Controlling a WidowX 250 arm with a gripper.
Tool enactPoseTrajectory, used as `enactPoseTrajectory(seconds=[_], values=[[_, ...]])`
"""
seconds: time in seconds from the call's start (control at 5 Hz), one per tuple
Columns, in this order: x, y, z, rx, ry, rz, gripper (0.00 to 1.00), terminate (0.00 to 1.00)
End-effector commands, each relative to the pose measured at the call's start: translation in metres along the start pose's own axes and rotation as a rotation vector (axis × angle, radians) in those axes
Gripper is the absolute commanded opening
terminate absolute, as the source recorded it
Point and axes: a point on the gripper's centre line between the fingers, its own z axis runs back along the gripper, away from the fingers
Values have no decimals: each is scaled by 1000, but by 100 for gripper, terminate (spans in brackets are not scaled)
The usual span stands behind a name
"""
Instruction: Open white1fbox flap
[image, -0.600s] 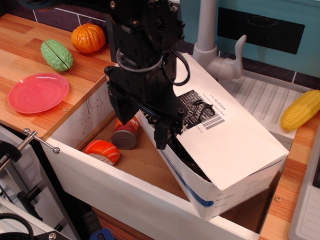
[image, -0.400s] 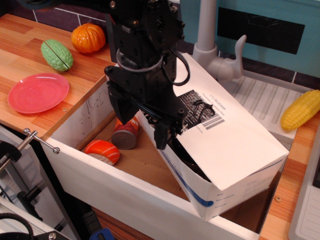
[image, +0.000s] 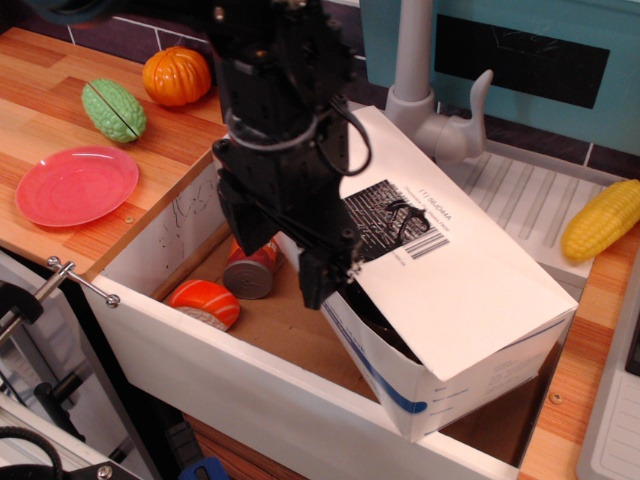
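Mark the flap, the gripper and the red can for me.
flap (image: 470, 270): only camera view, bare white panel right of the barcode.
gripper (image: 275, 265): only camera view, midway between the two dark fingertips.
red can (image: 251, 274): only camera view, its grey end.

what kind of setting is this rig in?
Looks like a mock kitchen counter: a grey faucet over a white sink basin, a wooden countertop, and toy food such as a corn cob and a pumpkin.

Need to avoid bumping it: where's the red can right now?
The red can lies on the basin's brown floor, just left of the gripper, above the orange-white sushi piece.
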Motion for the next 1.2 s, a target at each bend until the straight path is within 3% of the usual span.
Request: enactPoseTrajectory(seconds=[0.0,0.6,1.0], values=[[11,7,-2,-35,-51,-109,100,0],[26,9,-1,-52,-160,-179,100,0],[44,10,32,-26,-176,-279,100,0]])
